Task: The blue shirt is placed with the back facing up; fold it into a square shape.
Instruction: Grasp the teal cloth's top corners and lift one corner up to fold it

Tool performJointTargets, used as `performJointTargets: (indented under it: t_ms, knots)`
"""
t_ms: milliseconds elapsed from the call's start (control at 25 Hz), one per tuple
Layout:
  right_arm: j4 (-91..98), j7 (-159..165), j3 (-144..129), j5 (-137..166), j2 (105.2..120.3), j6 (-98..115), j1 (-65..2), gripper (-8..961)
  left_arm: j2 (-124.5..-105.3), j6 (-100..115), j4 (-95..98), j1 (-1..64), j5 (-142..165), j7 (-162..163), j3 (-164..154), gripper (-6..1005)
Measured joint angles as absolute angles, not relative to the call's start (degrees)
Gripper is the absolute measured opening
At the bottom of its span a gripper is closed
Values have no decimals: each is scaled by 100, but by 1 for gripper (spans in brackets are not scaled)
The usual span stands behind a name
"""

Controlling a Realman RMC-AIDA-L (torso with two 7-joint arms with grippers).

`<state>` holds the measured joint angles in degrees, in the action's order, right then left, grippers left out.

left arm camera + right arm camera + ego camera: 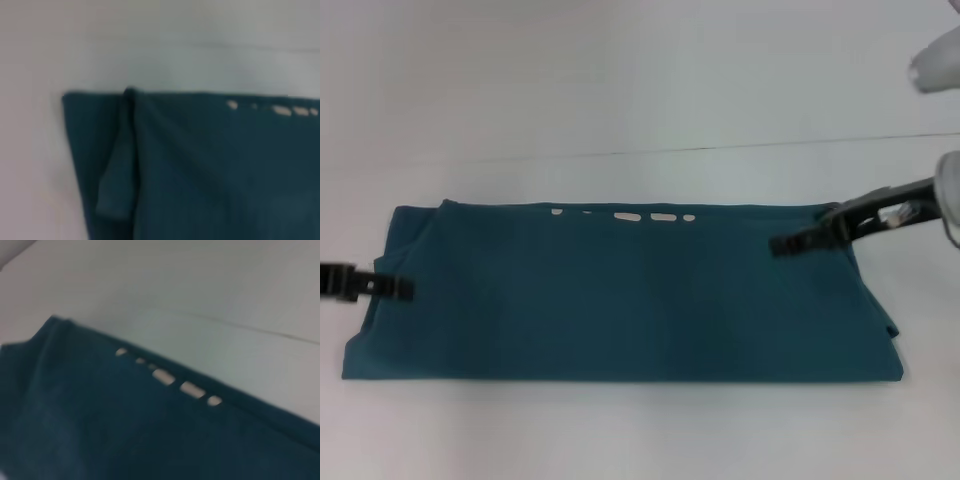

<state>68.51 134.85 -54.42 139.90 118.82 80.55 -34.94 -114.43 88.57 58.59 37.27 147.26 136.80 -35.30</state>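
The blue shirt (620,300) lies flat on the white table as a long, wide band, with a row of small white marks along its far edge. My left gripper (392,288) is low at the shirt's left edge, its tip just over the fabric. My right gripper (788,243) reaches in over the shirt's far right part. In the left wrist view the blue shirt (210,170) shows its far left corner with a folded flap of cloth. The right wrist view looks along the far edge of the blue shirt (125,425) and shows the white marks.
The white table (640,90) stretches around the shirt, with a thin dark seam line (720,148) running across behind it. A pale part of the robot (935,60) shows at the upper right corner.
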Motion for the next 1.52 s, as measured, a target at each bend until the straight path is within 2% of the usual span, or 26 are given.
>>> performJointTargets:
  t_ms: [200, 440, 1040, 1520]
  knots:
    - [6973, 13257, -6078, 14074, 11907, 8473, -3578, 930, -11499, 9021, 5905, 3567, 14904, 13728, -3531, 937]
    - [7003, 13151, -6419, 14079, 11941, 8698, -3763, 929, -11763, 8854, 6229, 3163, 14880, 13500, -3539, 937]
    - [6979, 13148, -6723, 14045, 11970, 8659, -3843, 927, -12145, 7871, 6265, 2879, 14912, 13560, -3569, 937]
    - [6951, 12871, -6786, 13992, 11990, 8716, -3846, 925, -12172, 7704, 6228, 2806, 15036, 13764, -3605, 937]
